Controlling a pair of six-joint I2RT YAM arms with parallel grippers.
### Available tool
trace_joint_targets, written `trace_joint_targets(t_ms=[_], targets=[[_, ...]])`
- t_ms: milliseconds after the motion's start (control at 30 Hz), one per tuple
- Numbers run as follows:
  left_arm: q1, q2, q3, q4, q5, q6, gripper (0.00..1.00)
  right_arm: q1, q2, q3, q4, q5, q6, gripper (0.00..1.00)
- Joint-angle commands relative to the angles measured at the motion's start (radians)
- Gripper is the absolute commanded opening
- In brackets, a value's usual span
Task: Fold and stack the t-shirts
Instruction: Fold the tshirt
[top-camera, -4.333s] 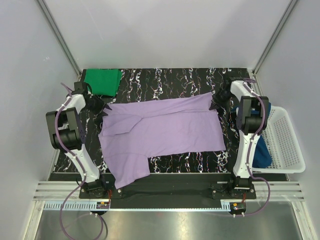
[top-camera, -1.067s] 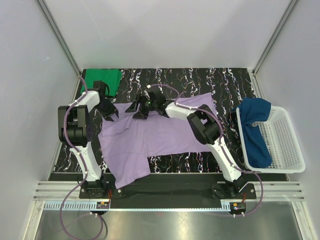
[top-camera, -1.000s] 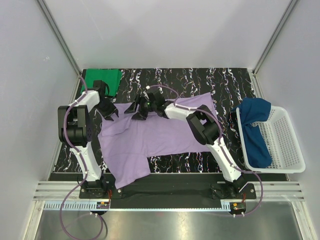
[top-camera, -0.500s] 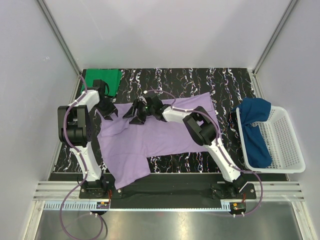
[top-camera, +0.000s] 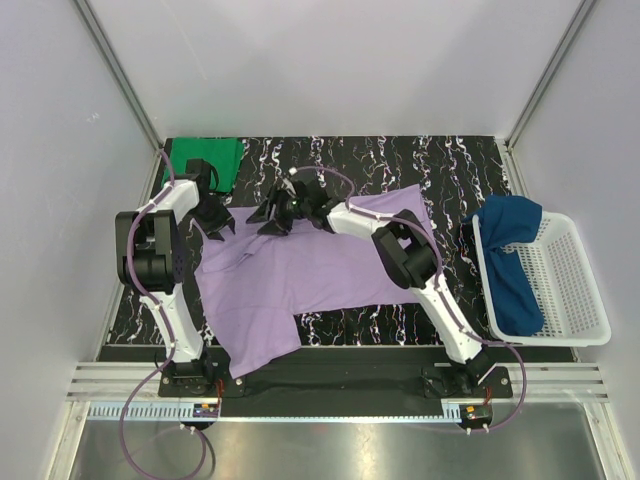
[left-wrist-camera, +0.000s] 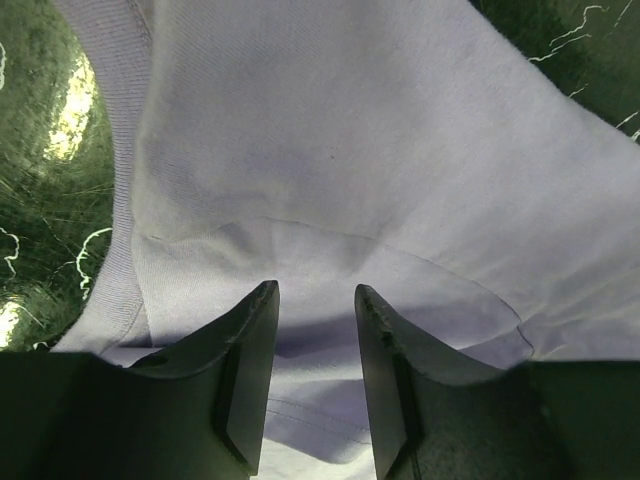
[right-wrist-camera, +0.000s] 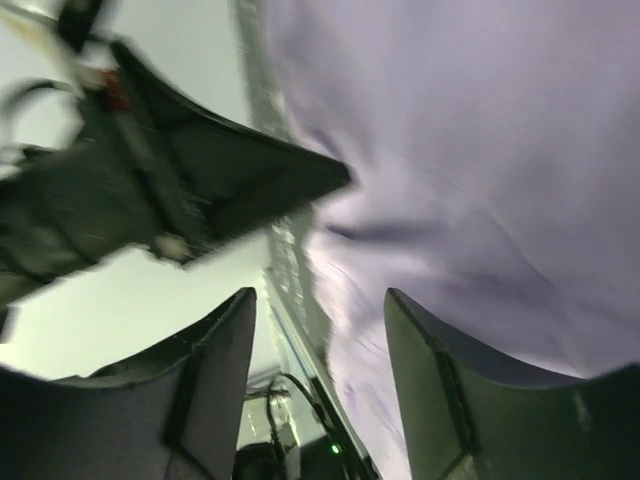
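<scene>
On the black marbled table (top-camera: 400, 160) the light purple cloth t-shirt (top-camera: 320, 265) lies partly folded. The right gripper (top-camera: 272, 218) has swung from the right edge to its far-left part, jaws wide and empty, beside the left gripper (top-camera: 216, 222), whose jaws are narrowly parted over the cloth. I judge a first fold is already made.

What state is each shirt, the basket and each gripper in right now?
lavender t-shirt: partly folded.
green t-shirt: folded, far-left corner.
basket: upright.
dark blue t-shirt: draped over the basket's rim.
left gripper: open, over lavender cloth.
right gripper: open, holding nothing.
</scene>
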Motion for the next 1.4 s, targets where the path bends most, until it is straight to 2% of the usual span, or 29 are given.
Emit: trace_joint_targets(t_ms=[0, 133, 233, 433, 500, 567, 900, 1000, 1167, 1200, 1367], targets=[[0.003, -0.026, -0.002, 0.019, -0.028, 0.023, 0.42, 0.006, -0.124, -0.108, -0.09, 0.005, -0.045, 0.6], [0.003, -0.028, -0.016, 0.03, -0.028, 0.025, 0.42, 0.025, -0.195, -0.223, -0.101, 0.037, -0.069, 0.44], [0.003, -0.026, -0.027, 0.033, -0.025, 0.025, 0.42, 0.03, -0.189, -0.253, -0.078, 0.031, -0.071, 0.36], [0.003, -0.035, -0.027, 0.03, -0.026, 0.029, 0.42, 0.033, -0.186, -0.289, -0.059, 0.04, -0.094, 0.4], [0.003, -0.037, -0.03, 0.033, -0.026, 0.029, 0.42, 0.036, -0.18, -0.294, -0.069, 0.034, -0.083, 0.35], [0.003, -0.035, -0.03, 0.028, -0.023, 0.028, 0.42, 0.044, -0.168, -0.292, -0.069, 0.039, -0.089, 0.33], [0.003, -0.052, -0.048, 0.03, -0.032, 0.032, 0.42, 0.047, -0.054, -0.122, -0.099, 0.017, -0.074, 0.34], [0.003, -0.052, -0.051, 0.03, -0.031, 0.032, 0.42, 0.045, -0.039, -0.096, -0.108, 0.01, -0.068, 0.28], [0.003, -0.054, -0.051, 0.035, -0.031, 0.028, 0.42, 0.047, -0.081, -0.088, -0.167, 0.01, -0.095, 0.03], [0.005, -0.054, -0.053, 0.036, -0.032, 0.026, 0.42, 0.047, -0.091, -0.088, -0.165, 0.01, -0.095, 0.0], [0.003, -0.049, -0.054, 0.039, -0.029, 0.023, 0.42, 0.047, -0.088, -0.043, -0.201, 0.001, -0.1, 0.0]])
